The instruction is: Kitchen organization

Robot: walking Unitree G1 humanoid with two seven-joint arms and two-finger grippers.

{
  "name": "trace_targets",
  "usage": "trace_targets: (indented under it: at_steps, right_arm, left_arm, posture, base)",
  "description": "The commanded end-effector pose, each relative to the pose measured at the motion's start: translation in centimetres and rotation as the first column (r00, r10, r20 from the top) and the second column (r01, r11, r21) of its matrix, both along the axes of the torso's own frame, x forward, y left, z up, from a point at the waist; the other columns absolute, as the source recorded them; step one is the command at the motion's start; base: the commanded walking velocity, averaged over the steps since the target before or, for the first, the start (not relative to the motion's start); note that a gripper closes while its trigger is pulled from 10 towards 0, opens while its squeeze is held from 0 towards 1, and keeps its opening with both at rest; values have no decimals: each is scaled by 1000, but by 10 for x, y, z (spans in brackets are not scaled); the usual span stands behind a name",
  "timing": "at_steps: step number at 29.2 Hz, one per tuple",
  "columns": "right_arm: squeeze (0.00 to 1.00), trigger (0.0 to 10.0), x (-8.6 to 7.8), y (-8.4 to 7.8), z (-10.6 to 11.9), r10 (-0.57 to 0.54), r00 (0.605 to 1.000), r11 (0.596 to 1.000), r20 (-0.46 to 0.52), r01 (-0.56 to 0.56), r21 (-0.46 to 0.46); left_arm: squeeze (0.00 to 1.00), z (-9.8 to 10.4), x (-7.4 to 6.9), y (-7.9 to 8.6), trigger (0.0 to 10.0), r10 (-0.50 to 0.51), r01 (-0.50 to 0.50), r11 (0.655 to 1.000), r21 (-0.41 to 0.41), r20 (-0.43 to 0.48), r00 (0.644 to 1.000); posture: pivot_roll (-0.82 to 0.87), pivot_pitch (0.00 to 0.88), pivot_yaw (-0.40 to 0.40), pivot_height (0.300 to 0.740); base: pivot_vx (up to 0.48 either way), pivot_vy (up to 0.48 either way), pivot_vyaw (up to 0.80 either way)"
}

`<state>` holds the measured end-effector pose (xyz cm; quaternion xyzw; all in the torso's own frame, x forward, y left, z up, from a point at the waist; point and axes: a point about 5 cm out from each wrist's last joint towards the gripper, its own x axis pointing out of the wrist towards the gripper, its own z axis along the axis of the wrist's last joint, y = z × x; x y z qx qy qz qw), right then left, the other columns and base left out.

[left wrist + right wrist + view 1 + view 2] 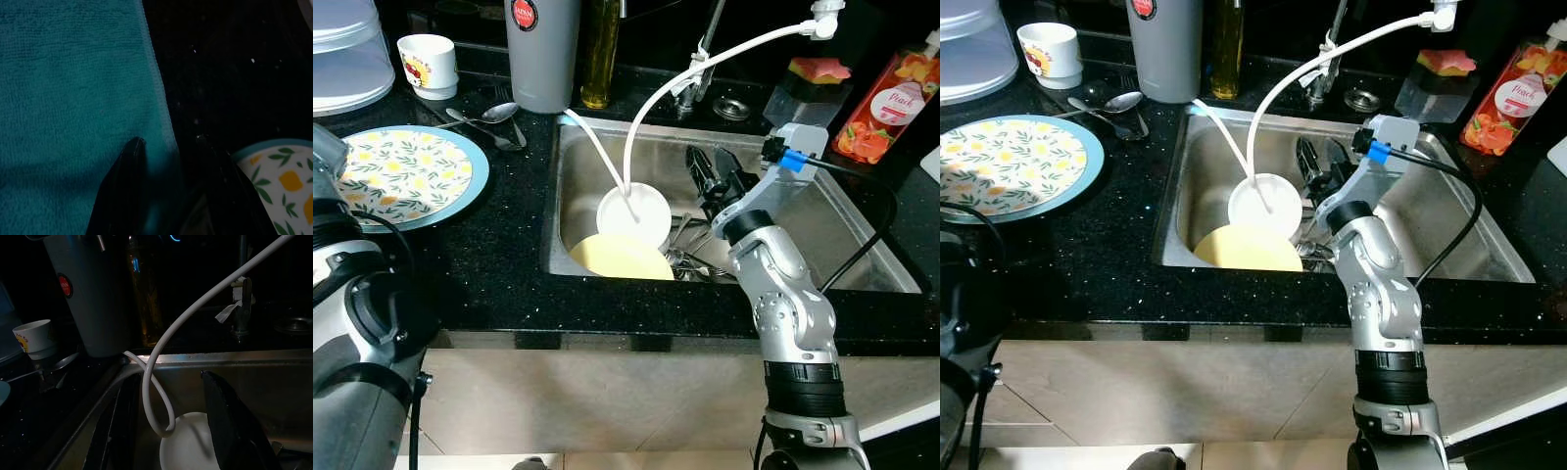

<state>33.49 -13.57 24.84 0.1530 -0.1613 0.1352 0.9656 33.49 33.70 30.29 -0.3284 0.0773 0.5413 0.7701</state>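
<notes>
My right gripper [708, 163] hangs open over the steel sink [862, 245], above a pile of cutlery [693, 260]. Just to its left a white bowl [634, 213] sits behind a pale yellow plate [622, 257]. In the right wrist view its fingers [230, 426] stand wide apart with the white bowl [188, 448] and a loop of white hose [156, 401] ahead. My left gripper [167, 142] is open, low over the edge of a teal cloth [73, 98], beside a lemon-patterned plate [279, 181]. That plate [406, 176] lies on the black counter at the left.
A white hose [705, 59] runs from the tap [700, 73] down into the sink. At the back stand a grey canister [543, 49], an oil bottle [600, 49], a cup [428, 64] and spoons [489, 119]. A sponge [818, 70] and soap bottle [891, 98] sit at the right.
</notes>
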Motion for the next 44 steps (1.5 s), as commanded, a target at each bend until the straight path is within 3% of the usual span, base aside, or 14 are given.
trace_targets:
  at_steps: [1,10,16,21,22,24,27,29,30,36,41,42,44]
  right_arm:
    - [0,10000,1,-4,-1,-6,1000,1000,-3,6,14]
    - [0,10000,2,-4,-1,-5,1000,1000,-1,5,16]
    - [0,10000,2,-4,0,-7,1000,1000,-1,7,16]
    - [0,10000,2,-4,0,-7,1000,1000,-1,7,15]
    - [0,10000,2,-5,0,-6,1000,1000,0,6,15]
    - [0,10000,2,-5,0,-6,1000,1000,0,6,15]
    - [0,10000,2,-4,0,-6,1000,1000,1,6,16]
    - [0,10000,2,-4,0,-6,1000,1000,1,6,16]
    - [0,10000,2,-4,0,-6,1000,1000,1,6,16]
    - [0,10000,1,-4,1,-7,1000,1000,2,7,17]
    - [0,10000,1,-4,1,-7,1000,1000,2,7,17]
    - [0,10000,1,-4,1,-6,1000,1000,2,6,17]
    - [0,10000,1,-4,0,-5,1000,1000,2,5,18]
  left_arm:
    - [0,-5,-1,4,10000,12,-13,1000,-28,-17,1000]
    - [0,-7,11,-6,10000,-110,111,992,-63,19,994]
    - [0,-10,30,-29,10000,-303,307,948,-87,58,951]
    - [0,-9,34,-37,10000,-362,369,925,-95,78,929]
    - [0,-5,41,-55,10000,-477,487,868,-94,111,872]
    - [0,-5,41,-55,10000,-477,487,868,-94,111,872]
    - [0,6,47,-78,10000,-604,617,785,-59,149,783]
    - [0,6,47,-78,10000,-604,617,785,-59,149,783]
    - [0,8,49,-84,10000,-638,651,757,-50,159,754]
    - [0,13,51,-98,10000,-696,709,705,-34,162,700]
    - [0,18,49,-101,10000,-705,709,705,19,127,697]
    - [0,24,47,-102,10000,-715,710,699,90,108,690]
    - [0,43,42,-102,10000,-699,655,697,292,69,712]
  posture:
    - [310,91,-117,740]
    - [308,89,-117,740]
    - [304,91,-117,740]
    - [304,91,-118,740]
    - [302,91,-118,740]
    - [302,91,-118,740]
    - [302,91,-118,740]
    - [302,91,-118,740]
    - [302,91,-117,740]
    - [301,91,-116,740]
    - [301,91,-116,740]
    - [302,89,-117,740]
    - [304,86,-117,740]
  base:
    - [0,0,0]
    - [0,0,0]
    - [0,0,0]
    - [0,0,0]
    - [0,0,0]
    - [0,0,0]
    - [0,0,0]
    - [0,0,0]
    - [0,0,0]
    - [0,0,0]
    - [0,0,0]
    - [0,0,0]
    - [0,0,0]
